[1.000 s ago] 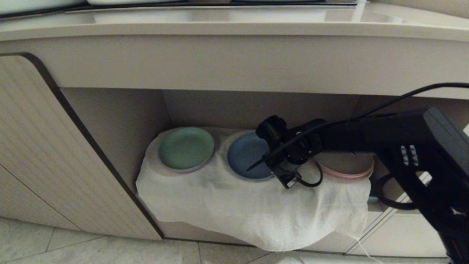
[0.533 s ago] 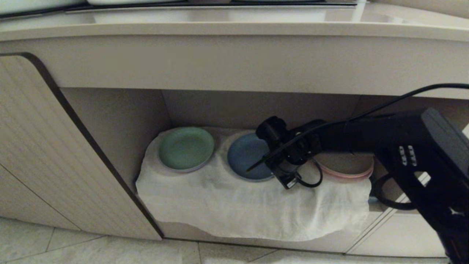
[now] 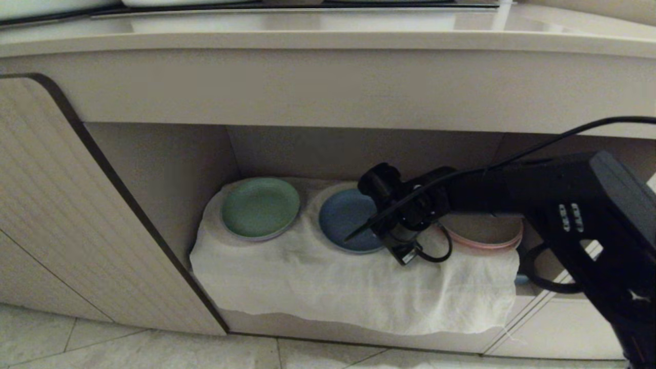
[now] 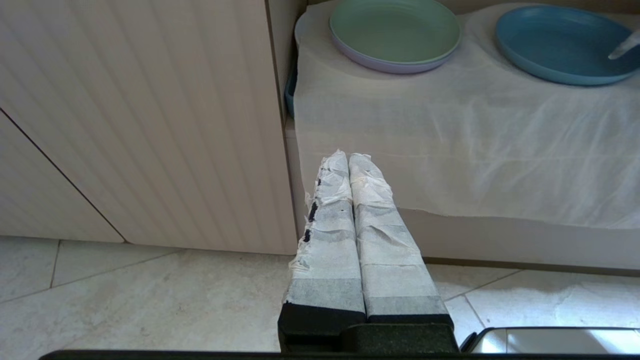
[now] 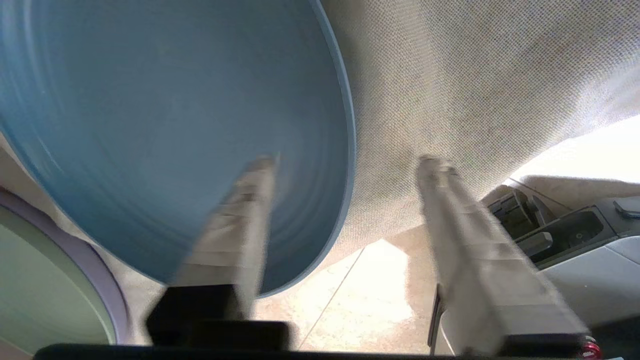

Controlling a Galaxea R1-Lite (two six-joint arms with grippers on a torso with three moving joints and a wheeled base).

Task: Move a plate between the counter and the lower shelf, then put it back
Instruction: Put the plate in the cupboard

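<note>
The left gripper (image 4: 350, 157), jaws pressed together, hangs before the cloth-draped lower shelf (image 4: 450, 150).

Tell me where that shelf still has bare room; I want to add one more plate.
Free: the cloth strip in front of the three plates. The back row is crowded: green plate, blue plate and pink plate sit nearly abreast, and the right gripper, open, straddles the blue plate's rim.
</note>
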